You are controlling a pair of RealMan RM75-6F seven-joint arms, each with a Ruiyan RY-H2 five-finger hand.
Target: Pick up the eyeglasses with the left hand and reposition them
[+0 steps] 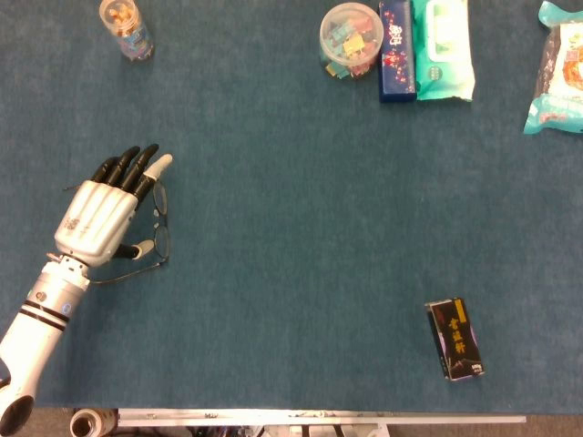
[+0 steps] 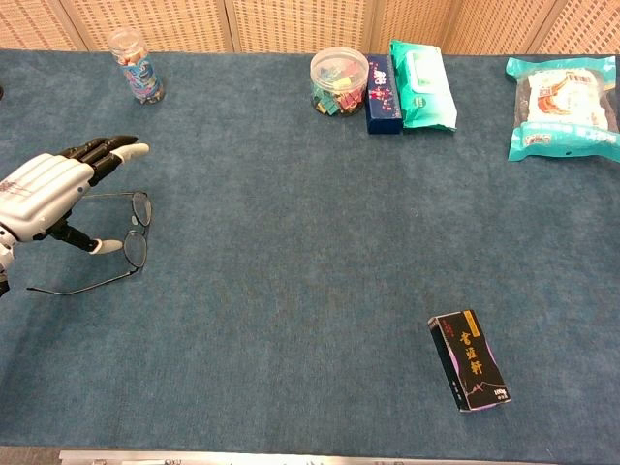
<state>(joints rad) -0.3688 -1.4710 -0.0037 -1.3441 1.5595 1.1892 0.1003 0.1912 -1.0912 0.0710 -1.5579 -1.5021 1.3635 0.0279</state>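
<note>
Blue felt table (image 1: 291, 228); eyeglasses (image 1: 160, 228) lie flat near its left edge, arms open and pointing left. Left hand (image 1: 98, 211) hovers palm-down over the arms, fingers (image 2: 116, 150) stretched and close together, thumb out below near the lower lens, holding nothing. Black box (image 2: 471, 360) sits well apart at lower right. Right hand isn't visible.
</note>
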